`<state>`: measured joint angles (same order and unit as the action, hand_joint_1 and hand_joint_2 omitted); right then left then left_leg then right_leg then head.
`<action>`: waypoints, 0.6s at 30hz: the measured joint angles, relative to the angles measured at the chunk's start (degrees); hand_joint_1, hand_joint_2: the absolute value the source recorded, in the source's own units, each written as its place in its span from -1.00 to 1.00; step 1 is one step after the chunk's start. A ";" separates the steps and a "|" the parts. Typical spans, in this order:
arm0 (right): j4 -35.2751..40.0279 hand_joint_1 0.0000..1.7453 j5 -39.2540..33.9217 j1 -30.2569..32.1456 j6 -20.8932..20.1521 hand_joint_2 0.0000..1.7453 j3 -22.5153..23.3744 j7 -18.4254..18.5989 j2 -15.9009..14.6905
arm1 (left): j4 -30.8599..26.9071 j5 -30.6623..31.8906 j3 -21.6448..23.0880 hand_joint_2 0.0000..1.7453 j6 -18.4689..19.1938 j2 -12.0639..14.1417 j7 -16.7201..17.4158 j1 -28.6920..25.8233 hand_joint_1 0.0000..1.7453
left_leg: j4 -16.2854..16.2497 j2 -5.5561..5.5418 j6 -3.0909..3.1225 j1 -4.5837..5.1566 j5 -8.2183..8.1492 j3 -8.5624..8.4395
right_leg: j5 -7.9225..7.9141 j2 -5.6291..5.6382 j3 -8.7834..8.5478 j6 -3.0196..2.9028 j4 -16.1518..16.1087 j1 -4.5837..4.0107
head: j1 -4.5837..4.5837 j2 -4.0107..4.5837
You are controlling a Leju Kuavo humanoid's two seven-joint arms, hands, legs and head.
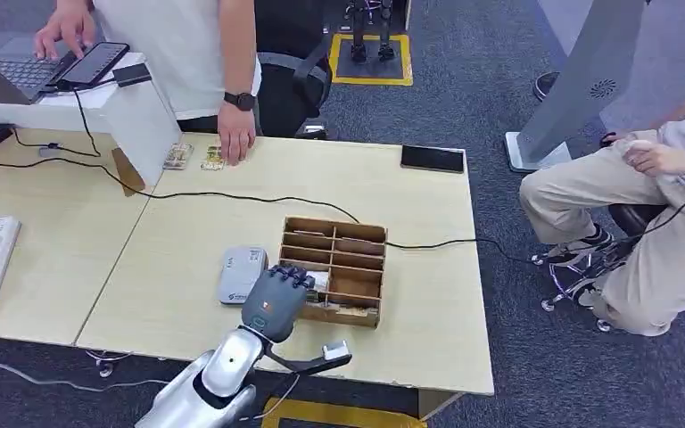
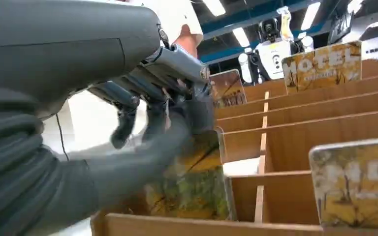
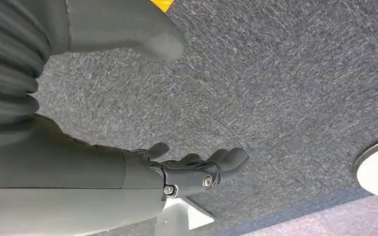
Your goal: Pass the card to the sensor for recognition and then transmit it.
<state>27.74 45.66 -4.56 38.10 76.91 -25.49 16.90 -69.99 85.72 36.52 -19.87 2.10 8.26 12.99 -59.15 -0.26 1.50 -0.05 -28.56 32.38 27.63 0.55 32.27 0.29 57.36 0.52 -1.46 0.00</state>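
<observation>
The left hand [image 1: 276,299] is pinching a card [image 2: 192,189] inside the wooden card box [image 1: 357,267] near the table's front edge, so it's picking. Next it'll need lifting to the grey sensor [image 1: 242,274]. The right hand [image 3: 197,169] is hanging loose, holding nothing.

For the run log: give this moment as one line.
stage: picking card | left hand: gripping card in wooden organizer | right hand: empty, over carpet | sensor: beside organizer
</observation>
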 joint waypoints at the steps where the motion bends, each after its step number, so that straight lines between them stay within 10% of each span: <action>1: 0.00 -1.00 0.00 0.00 0.00 1.00 -0.02 0.00 0.00 | 0.11 0.00 0.00 1.00 0.28 0.00 -0.15 0.08 1.00 | 0.00 0.00 0.00 0.00 0.00 0.00 | 0.00 0.00 0.00 0.00 0.00 0.00 | 0.00 0.00; 18: -0.04 -1.00 -0.63 0.01 0.00 1.00 -0.89 0.00 0.00 | 1.53 -0.52 -0.79 1.00 -0.46 -0.50 -2.53 0.74 1.00 | 0.00 0.00 0.00 0.00 0.00 -0.01 | 0.00 0.00 -0.02 0.00 0.00 0.00 | 0.00 0.00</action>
<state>27.69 45.03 -4.56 38.10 76.02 -25.49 16.90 -68.46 85.20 35.74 -20.33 1.60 5.73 13.73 -59.15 -0.26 1.50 -0.05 -28.56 32.38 27.63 0.55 32.26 0.29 57.36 0.52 -1.46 0.00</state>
